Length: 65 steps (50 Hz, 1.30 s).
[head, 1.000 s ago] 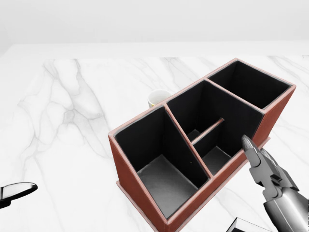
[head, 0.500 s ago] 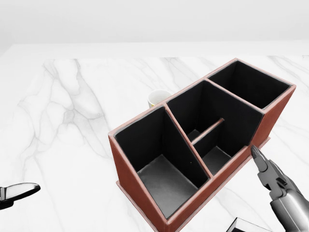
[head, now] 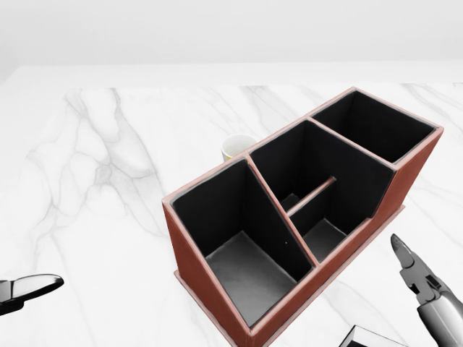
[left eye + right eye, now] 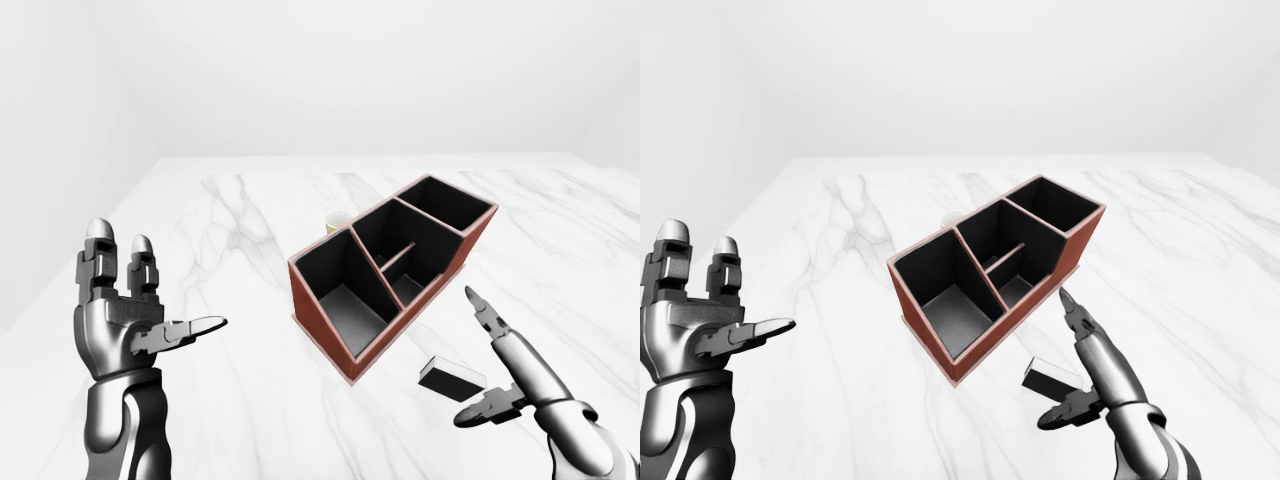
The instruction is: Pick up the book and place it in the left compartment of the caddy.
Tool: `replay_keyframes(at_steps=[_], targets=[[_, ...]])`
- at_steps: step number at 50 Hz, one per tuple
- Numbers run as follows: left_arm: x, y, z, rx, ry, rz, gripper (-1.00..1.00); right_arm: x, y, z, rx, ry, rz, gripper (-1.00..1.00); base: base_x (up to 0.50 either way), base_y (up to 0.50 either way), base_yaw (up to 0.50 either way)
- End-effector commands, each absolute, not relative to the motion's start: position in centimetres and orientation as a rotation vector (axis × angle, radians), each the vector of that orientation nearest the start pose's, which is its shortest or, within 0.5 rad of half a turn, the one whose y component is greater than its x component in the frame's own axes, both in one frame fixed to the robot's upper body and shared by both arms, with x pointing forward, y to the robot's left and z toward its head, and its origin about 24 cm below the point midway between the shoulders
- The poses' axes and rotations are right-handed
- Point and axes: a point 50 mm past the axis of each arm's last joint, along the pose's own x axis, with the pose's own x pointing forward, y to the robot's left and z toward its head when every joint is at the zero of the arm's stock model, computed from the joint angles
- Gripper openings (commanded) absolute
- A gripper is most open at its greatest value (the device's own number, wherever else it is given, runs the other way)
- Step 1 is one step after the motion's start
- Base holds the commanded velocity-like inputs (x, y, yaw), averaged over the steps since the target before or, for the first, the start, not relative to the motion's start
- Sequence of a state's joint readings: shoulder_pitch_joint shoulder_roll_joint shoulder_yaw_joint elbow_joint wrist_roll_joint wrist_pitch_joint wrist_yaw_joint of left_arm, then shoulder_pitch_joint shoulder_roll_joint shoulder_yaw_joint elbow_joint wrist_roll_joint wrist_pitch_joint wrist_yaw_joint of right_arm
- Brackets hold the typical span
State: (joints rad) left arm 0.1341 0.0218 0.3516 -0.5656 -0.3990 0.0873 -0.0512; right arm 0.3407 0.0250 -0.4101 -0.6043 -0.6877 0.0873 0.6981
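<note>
Left-eye view shows the reach for the book [image 4: 452,378] as the step in hand, with nothing lifted yet. The right hand [image 4: 500,375] is spread wide, one long finger pointing up toward the caddy [image 4: 388,272] and the thumb jutting out low to the left. The book is a small dark slab lying flat on the marble table [image 4: 250,210], just to the left of that hand, near the thumb and apart from it; no finger touches it. It lies close to the caddy's near wall, below the caddy's right part in this view.

The left hand [image 4: 125,310] is raised well off to the left of the caddy, palm down, fingers straight and open, holding nothing.

The caddy is a reddish-brown box with dark insides, set at a slant. Its left compartment [image 3: 231,238] is the nearest and largest one in the head view, open at the top and bare inside. A pale cup [image 3: 237,147] peeks out just beyond the caddy's far wall.

My judgement is that the next move calls for the right hand to drop and slide left, so the fingers stand on either side of the book, then close on it. After that the book must go up over the caddy's wall and leftward to the near compartment, probably tipped on edge to slip in.

No brand, label or writing can be read on the book, the caddy or the cup.
</note>
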Motion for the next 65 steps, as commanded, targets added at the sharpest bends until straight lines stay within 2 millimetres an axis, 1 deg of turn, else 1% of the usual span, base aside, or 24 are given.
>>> replay_keyframes(at_steps=[1,5,7,12,23,31,39,46,54,65], targets=[[19.8,22.9,13.8,-0.236,-0.417,0.208,1.0,16.4,-23.8,8.1,-0.788,0.296,0.078,1.0,0.0,0.0,0.0],[19.9,22.8,13.7,-0.235,-0.413,0.206,1.0,16.8,-23.9,8.4,-0.816,0.287,0.077,1.0,0.0,0.0,0.0],[19.8,22.8,13.8,-0.235,-0.418,0.207,1.0,16.9,-23.9,8.9,-0.836,0.27,0.071,1.0,0.0,0.0,0.0],[19.8,22.8,13.7,-0.235,-0.414,0.207,1.0,17.1,-23.8,8.5,-0.842,0.285,0.084,1.0,0.0,0.0,0.0],[19.9,22.8,13.7,-0.236,-0.414,0.207,1.0,17.5,-23.6,8.4,-0.869,0.293,0.103,1.0,0.0,0.0,0.0],[19.9,22.9,13.7,-0.236,-0.413,0.208,1.0,17.3,-23.9,6.8,-0.86,0.368,0.128,1.0,0.0,0.0,0.0],[19.7,23.0,14.0,-0.236,-0.425,0.211,1.0,16.9,-24.2,5.7,-0.857,0.427,0.14,1.0,0.0,0.0,0.0],[19.7,22.9,13.9,-0.236,-0.423,0.21,1.0,16.7,-24.0,5.3,-0.878,0.457,0.147,1.0,0.0,0.0,0.0],[19.8,22.8,13.9,-0.235,-0.42,0.208,1.0,16.6,-24.4,5.2,-0.906,0.483,0.139,1.0,0.0,0.0,0.0],[19.8,22.7,13.8,-0.235,-0.415,0.205,1.0,17.3,-24.5,6.0,-0.996,0.477,0.123,1.0,0.0,0.0,0.0]])
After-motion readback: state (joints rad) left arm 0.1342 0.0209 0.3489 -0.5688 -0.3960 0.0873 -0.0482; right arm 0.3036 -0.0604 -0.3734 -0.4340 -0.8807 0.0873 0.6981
